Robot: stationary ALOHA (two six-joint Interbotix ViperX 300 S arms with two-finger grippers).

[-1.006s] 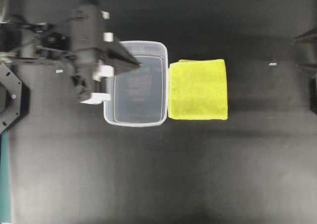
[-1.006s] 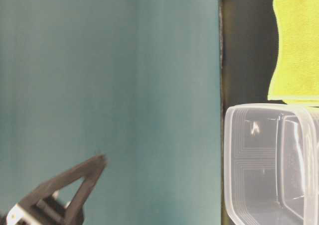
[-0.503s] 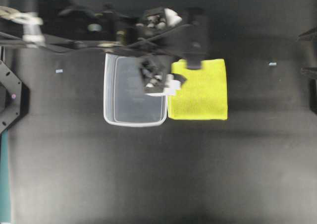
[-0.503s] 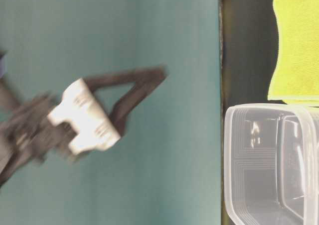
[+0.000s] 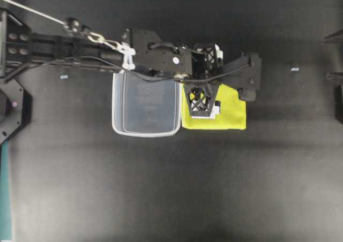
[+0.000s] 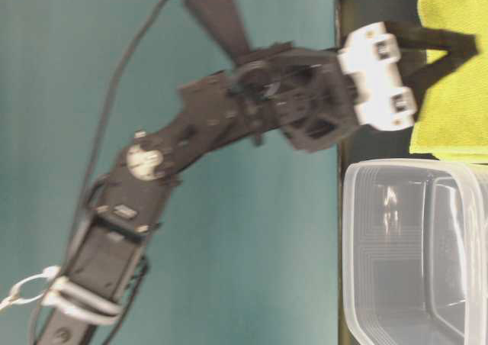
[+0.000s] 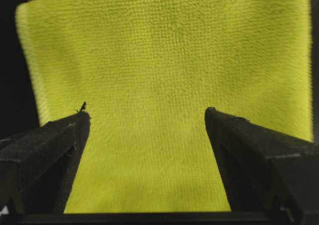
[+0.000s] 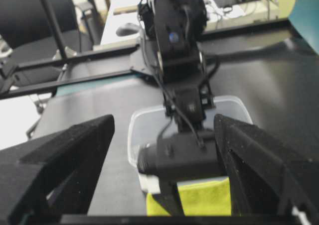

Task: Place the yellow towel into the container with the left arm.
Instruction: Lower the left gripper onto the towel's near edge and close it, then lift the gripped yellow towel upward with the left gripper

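The yellow towel point(image 5: 231, 113) lies flat on the black table, its left edge against the container point(image 5: 115, 108), a clear tub with nothing in it. The left arm point(image 5: 80, 46) reaches over the tub's far rim. Its left gripper point(image 5: 206, 84) hangs open over the towel's left half, both lattice fingers point(image 5: 202, 100) showing from above. In the left wrist view the towel point(image 7: 164, 60) fills the frame behind the open left gripper point(image 7: 147, 113), nothing between the fingertips. The right gripper point(image 8: 164, 120) is open and holds nothing, far right of the towel point(image 8: 209, 200).
The right arm's dark tips point(image 5: 335, 57) sit at the table's right edge. A black frame piece point(image 5: 10, 108) stands at the left edge. Two small pale marks point(image 5: 64, 77) point(image 5: 295, 69) lie on the table. At table level a teal backdrop point(image 6: 191, 70) is behind the arm.
The left arm has swung right, from left of the container across it to above the towel, and its jaws have spread wide. Towel, container and right arm have not moved.
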